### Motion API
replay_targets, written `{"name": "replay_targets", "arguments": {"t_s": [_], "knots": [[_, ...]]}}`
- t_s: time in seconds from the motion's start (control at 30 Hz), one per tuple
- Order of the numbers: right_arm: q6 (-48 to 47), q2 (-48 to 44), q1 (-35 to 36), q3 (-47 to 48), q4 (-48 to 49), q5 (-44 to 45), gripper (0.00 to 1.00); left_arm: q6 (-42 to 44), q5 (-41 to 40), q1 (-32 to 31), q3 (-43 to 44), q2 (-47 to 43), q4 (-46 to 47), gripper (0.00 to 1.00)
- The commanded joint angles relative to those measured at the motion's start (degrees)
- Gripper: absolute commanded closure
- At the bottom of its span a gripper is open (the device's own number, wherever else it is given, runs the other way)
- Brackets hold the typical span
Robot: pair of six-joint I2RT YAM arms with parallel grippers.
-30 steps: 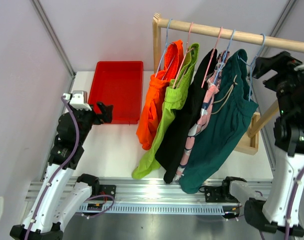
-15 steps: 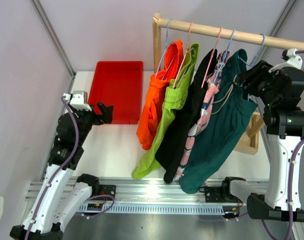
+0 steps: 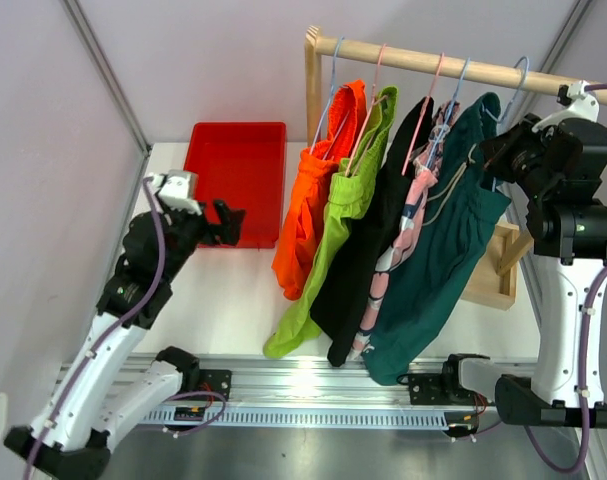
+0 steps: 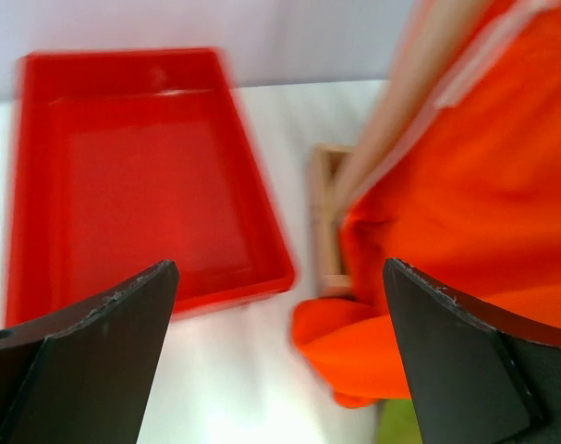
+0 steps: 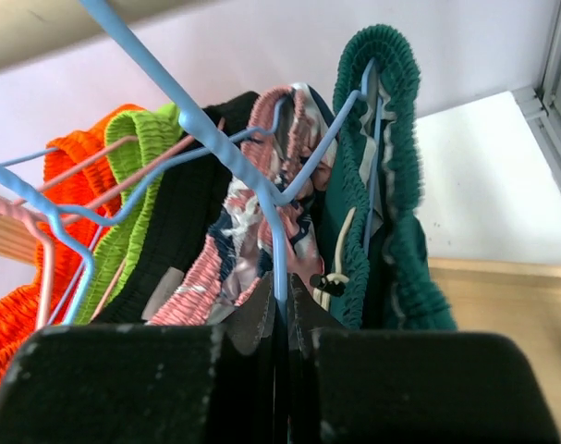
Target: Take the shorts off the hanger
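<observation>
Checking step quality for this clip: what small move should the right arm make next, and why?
Probably lift the blue hanger slightly to unhook it from the wooden rod. The right end effector looks shut on its wire, and it seems to carry the dark teal shorts. The left end effector is open, near the red bin.

Shorts [image 3: 443, 270]: soft matt cloth, waistbands ribbed and gathered
Rail [image 3: 403, 58]: pale bare wood, smooth
Hangers [image 5: 280, 245]: thin smooth wire, pink and blue, slightly glossy
Tray [image 3: 233, 175]: glossy red plastic
Table [image 3: 233, 290]: smooth matt white
Base track [image 3: 313, 385]: bright ridged metal
Left fingers [image 4: 86, 342]: matt black, finely grained
</observation>
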Motion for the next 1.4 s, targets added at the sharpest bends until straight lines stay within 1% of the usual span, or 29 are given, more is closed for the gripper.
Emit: {"name": "replay_targets", "arguments": {"t_s": [0.0,0.03,0.07,0.1,0.13,0.17,0.2,0.23,0.27,0.3,0.37,0.4,0.5,0.53,0.57,0.67,0.8,0.93,1.03,1.2,1.23,1.27,1.3,1.33,1.37], "knots": [[-1.8,0.2,0.4,8.2,2.3,1.6,1.00,4.9,-5.8,-9.5,10.8,4.2,-1.6,0.01],[-1.9,0.3,0.5,9.1,2.3,2.2,1.00,5.4,-7.6,-15.8,15.4,7.6,-3.8,0.01],[-1.8,0.2,0.5,9.8,2.2,2.4,1.00,6.0,-10.4,-19.0,20.8,9.6,-4.8,0.01],[-1.7,0.1,0.6,10.6,2.1,2.8,1.00,7.0,-11.8,-25.6,23.4,11.6,-6.1,0.01],[-1.5,0.0,0.6,10.6,2.0,3.2,1.00,7.5,-13.4,-28.9,28.6,13.5,-8.0,0.01],[-1.5,-0.5,0.7,10.4,1.9,3.5,1.00,8.2,-14.6,-32.4,34.1,17.7,-8.8,0.01],[-1.4,-0.6,0.8,10.0,1.8,3.9,1.00,9.5,-16.6,-38.9,37.0,20.1,-9.7,0.01],[-1.2,-1.0,0.8,9.5,1.5,4.2,1.00,9.9,-17.6,-41.8,45.8,22.9,-11.9,0.01],[-1.1,-1.7,0.9,8.9,1.5,5.2,1.00,10.6,-18.2,-44.8,48.7,28.5,-13.3,0.01],[-1.1,-2.1,0.9,8.1,1.6,6.2,1.00,11.5,-19.3,-50.0,51.7,31.5,-14.5,0.01],[-0.8,-3.1,0.9,5.6,2.2,6.7,1.00,12.9,-19.0,-54.0,61.5,36.8,-16.4,0.01],[-0.6,-3.9,1.0,4.7,2.4,7.0,1.00,13.2,-17.9,-57.1,63.1,41.5,-16.2,0.01],[-0.4,-4.8,1.0,2.0,3.0,7.0,1.00,11.8,-14.0,-60.1,70.3,47.0,-15.0,0.01],[-0.4,-5.0,1.0,1.7,3.0,6.9,1.00,11.2,-11.7,-60.6,71.1,50.3,-14.2,0.01],[-0.5,-5.0,1.0,1.1,3.0,7.0,1.00,11.2,-10.7,-61.4,72.8,51.7,-13.8,0.01],[-0.5,-5.5,1.0,0.5,3.0,7.4,1.00,8.9,-7.5,-61.9,73.8,56.4,-12.4,0.01],[-0.5,-5.9,1.0,0.5,2.9,8.0,1.00,6.7,-5.7,-61.9,73.5,60.5,-11.0,0.01],[-0.4,-6.3,1.0,0.4,2.7,8.0,1.00,5.6,-5.6,-61.9,71.1,62.8,-9.1,0.01],[-0.1,-6.6,1.0,0.0,2.5,7.7,1.00,5.3,-7.0,-61.9,69.1,63.8,-7.0,0.01],[0.2,-7.2,1.0,0.1,2.0,7.0,1.00,6.0,-9.2,-61.8,68.4,66.3,-4.3,0.01],[0.3,-7.4,1.0,0.2,2.0,7.0,1.00,6.0,-9.3,-61.8,68.3,66.6,-3.8,0.02],[0.4,-7.5,1.0,0.3,1.9,6.9,1.00,6.0,-9.2,-61.7,68.1,66.9,-3.2,0.08],[0.6,-7.5,1.0,0.5,1.6,6.7,1.00,6.0,-9.0,-61.7,67.9,67.7,-2.3,0.12],[0.6,-7.4,1.0,1.4,1.1,6.3,1.00,5.7,-9.0,-61.7,68.0,68.2,-1.9,0.21],[0.7,-7.3,1.0,2.0,0.8,6.2,1.00,5.7,-8.8,-61.5,67.9,68.7,-1.4,0.26]]}}
